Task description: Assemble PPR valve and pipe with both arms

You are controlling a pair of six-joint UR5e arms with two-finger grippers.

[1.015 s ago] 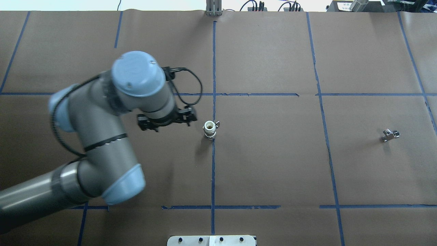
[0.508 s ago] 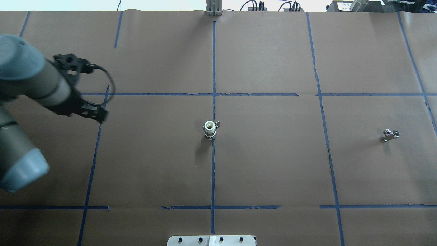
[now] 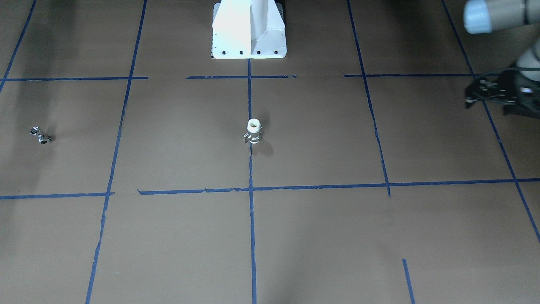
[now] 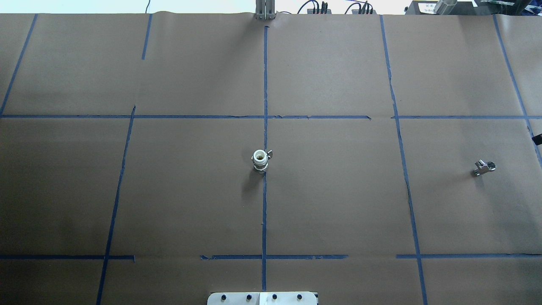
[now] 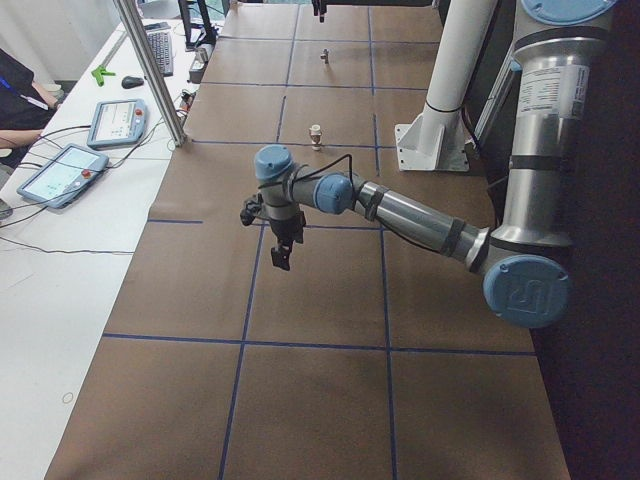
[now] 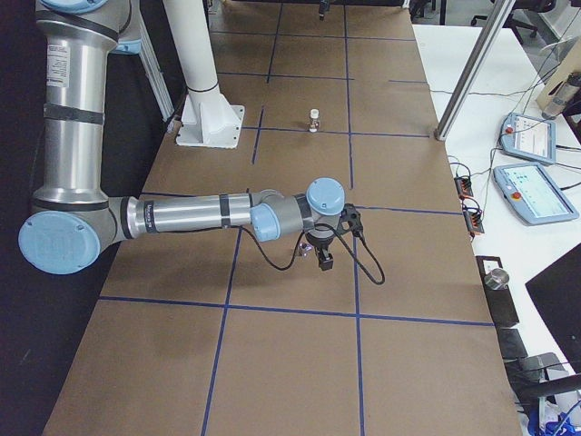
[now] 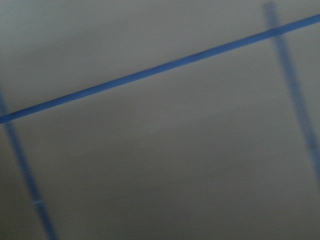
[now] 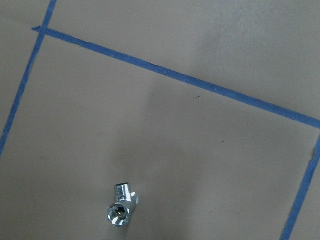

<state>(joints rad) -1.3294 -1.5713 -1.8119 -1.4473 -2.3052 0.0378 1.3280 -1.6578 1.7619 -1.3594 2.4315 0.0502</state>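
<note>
1. The valve and pipe [image 4: 260, 161] stands upright at the middle of the surface [image 4: 338, 203], on one of the blue tape lines [image 4: 264, 84]; its white collar is on top, its metal body with a small side lever below; no tool touches it.
2. The loose metal fitting [image 4: 484, 167] lies well apart from it, towards the robot's right.
3. The overhead view shows both pieces but almost nothing of the arms; the side views supply those.
4. From the left end, the left arm [image 5: 420, 220] reaches low over the surface, well short of the valve and pipe; the left tool [image 5: 279, 262] points down.
5. The front view catches that tool only as a dark blur at its right edge, and its wrist view shows blurred tape lines alone; the tool is wide open and carries nothing.
6. From the right end, the right arm [image 6: 191, 215] stretches out with the right tool [image 6: 325, 263] pointing down; it is wide open.
7. The right wrist view shows the loose metal fitting lying on the surface, no fingers in sight.
</note>
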